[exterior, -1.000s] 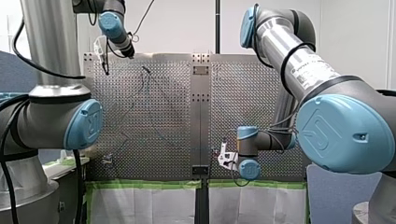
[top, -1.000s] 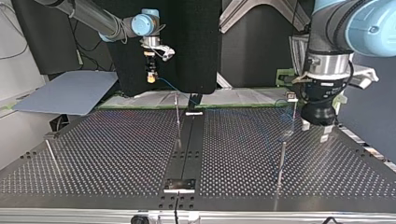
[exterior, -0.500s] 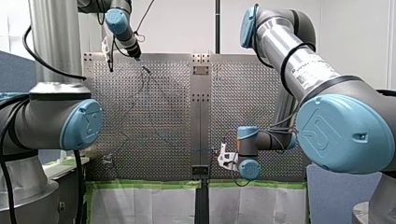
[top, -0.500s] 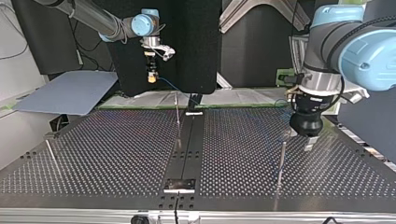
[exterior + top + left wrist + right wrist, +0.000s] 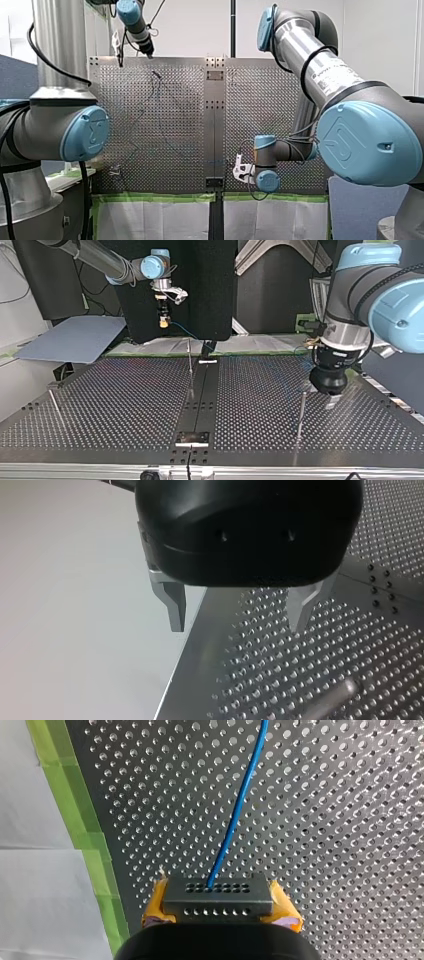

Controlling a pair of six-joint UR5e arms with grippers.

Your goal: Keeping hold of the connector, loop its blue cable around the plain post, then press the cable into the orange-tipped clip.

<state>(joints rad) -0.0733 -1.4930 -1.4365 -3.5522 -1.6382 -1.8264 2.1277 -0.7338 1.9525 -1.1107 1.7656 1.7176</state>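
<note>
Clamping connector [image 5: 218,895] crosswise, blue cable [image 5: 240,802] pointing ahead

This is a robotics laboratory: a silver industrial left arm [image 5: 55,55] and right arm [image 5: 320,70] with light-blue joint caps flank a perforated steel table [image 5: 165,115] edged with green tape [image 5: 155,198], backed by a black backdrop panel [image 5: 210,290].

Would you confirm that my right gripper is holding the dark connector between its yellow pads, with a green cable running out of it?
Not quite: the cable is blue, not green. The right wrist view shows it running out of the dark connector, which my right gripper does hold between its yellow pads.
</note>
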